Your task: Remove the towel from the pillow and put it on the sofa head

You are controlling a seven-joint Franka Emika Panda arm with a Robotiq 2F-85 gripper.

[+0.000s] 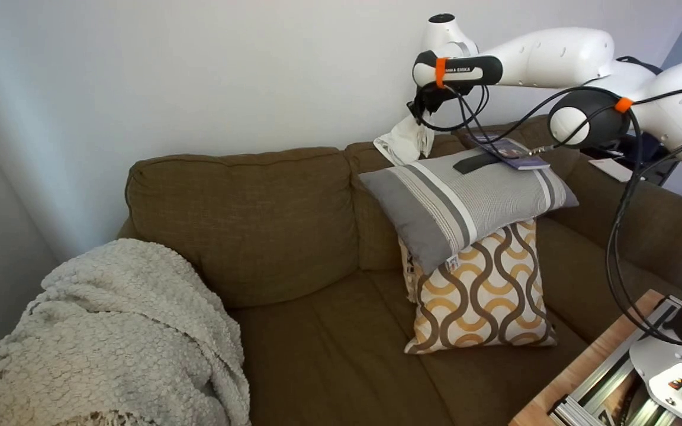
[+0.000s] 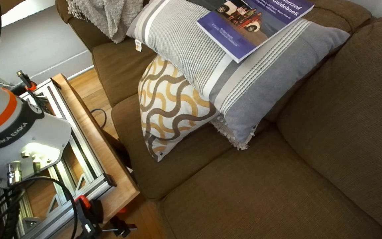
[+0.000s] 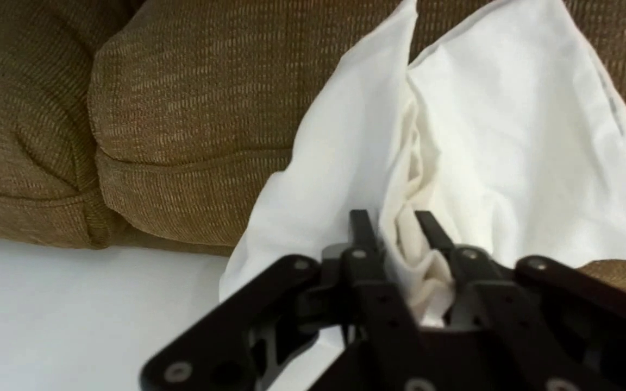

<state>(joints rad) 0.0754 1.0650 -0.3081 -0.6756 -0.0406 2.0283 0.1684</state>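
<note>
The white towel [image 1: 403,141] hangs from my gripper [image 1: 427,112] down to the top of the sofa back [image 1: 370,155], behind the grey striped pillow [image 1: 483,189]. In the wrist view, my gripper [image 3: 393,217] is shut on a bunched fold of the towel [image 3: 519,130], with cloth spread on both sides over the brown sofa head [image 3: 193,108]. The towel and gripper are out of view in an exterior view that shows the striped pillow [image 2: 181,36] close up.
A purple guidebook [image 2: 254,26] lies on the striped pillow. A patterned pillow [image 1: 483,290] supports it below. A fluffy grey blanket [image 1: 122,331] covers the sofa's near end. The wall [image 1: 228,77] stands right behind the sofa back. The robot's wooden base table [image 1: 584,367] stands in front.
</note>
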